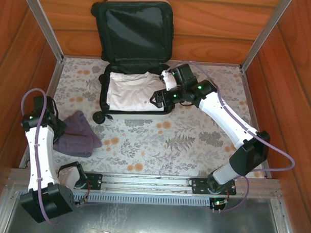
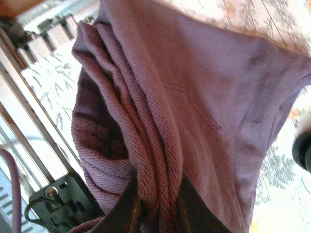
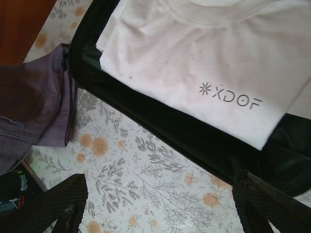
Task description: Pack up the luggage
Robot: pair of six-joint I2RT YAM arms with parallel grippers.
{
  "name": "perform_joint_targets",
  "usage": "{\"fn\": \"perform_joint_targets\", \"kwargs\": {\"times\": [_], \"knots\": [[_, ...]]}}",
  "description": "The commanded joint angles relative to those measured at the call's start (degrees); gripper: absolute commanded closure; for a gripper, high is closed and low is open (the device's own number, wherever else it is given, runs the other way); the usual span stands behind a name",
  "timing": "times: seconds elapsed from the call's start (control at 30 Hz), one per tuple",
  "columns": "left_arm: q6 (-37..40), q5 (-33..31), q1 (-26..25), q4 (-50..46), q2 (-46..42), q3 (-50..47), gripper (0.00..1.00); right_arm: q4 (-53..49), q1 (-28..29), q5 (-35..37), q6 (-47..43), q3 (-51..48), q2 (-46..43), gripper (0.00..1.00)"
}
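Observation:
The luggage (image 1: 106, 99) lies open at the back of the table, its lid (image 1: 133, 31) propped against the wooden wall. A folded white shirt (image 1: 127, 90) marked XDOF (image 3: 209, 58) lies in its black-lined base (image 3: 194, 141). My right gripper (image 1: 155, 100) hovers open at the case's near right rim, above the floral cloth, with nothing between its fingers (image 3: 160, 204). A crumpled purple garment (image 1: 78, 134) lies on the table left of the case. My left gripper (image 1: 62, 124) is shut on a bunched fold of that garment (image 2: 158, 204).
A floral tablecloth (image 1: 170, 142) covers the table. Wooden walls with metal posts (image 1: 43, 25) close in the left, back and right sides. A metal rail (image 1: 143, 182) with the arm bases runs along the near edge. One suitcase wheel (image 1: 98, 117) sticks out towards the purple garment.

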Motion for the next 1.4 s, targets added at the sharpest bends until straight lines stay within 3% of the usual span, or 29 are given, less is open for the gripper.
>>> {"fn": "perform_joint_targets", "kwargs": {"times": [0.0,0.27,0.57,0.77,0.97,1.1,1.37], "knots": [[1.4,8.1,-1.4,-6.2,-2.4,1.0,1.00,2.1,1.6,-2.2,-1.4,1.0,1.7,0.17],[-2.0,5.2,-16.1,-14.3,-1.6,3.7,1.00,7.2,9.9,0.1,-10.0,3.4,8.7,0.14],[-6.8,9.2,-31.2,-16.5,1.4,5.8,1.00,5.7,12.3,-0.7,-8.9,8.9,15.7,0.13],[-8.7,5.3,-41.7,-24.9,6.7,12.5,1.00,6.6,13.1,0.7,-8.4,6.7,15.6,0.16],[-9.3,5.8,-46.4,-26.8,8.9,17.2,1.00,6.6,13.3,1.3,-7.3,4.9,15.3,0.16],[-9.6,7.5,-49.3,-22.7,11.2,17.3,1.00,6.3,13.4,1.7,-5.0,2.5,14.4,0.14],[-9.8,9.5,-57.6,-14.6,20.4,22.2,1.00,13.6,13.4,5.6,4.8,-12.7,6.1,0.12]]}}
